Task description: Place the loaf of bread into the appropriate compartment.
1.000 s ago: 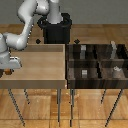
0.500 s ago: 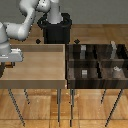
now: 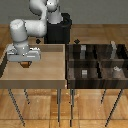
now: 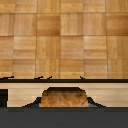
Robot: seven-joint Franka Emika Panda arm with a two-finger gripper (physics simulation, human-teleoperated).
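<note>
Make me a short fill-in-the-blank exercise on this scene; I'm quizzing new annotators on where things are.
1. The gripper hangs over the light-tan ____ tray.
2. In the wrist view, the loaf of bread is orange-____ in colour.
3. The divided bin stands toward the exterior view's ____ of the tray.
4. The bin's walls split it into ____ cells.

Missing words: wooden; brown; right; four

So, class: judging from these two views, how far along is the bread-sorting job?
Done: the claw has reached the light tray, at the exterior view's left. In hand: the wrist view shows the orange-brown loaf between its fingers, though a firm grip cannot be confirmed. Left: carrying it to the divided bin and releasing it in the grey-cube cell.
</note>
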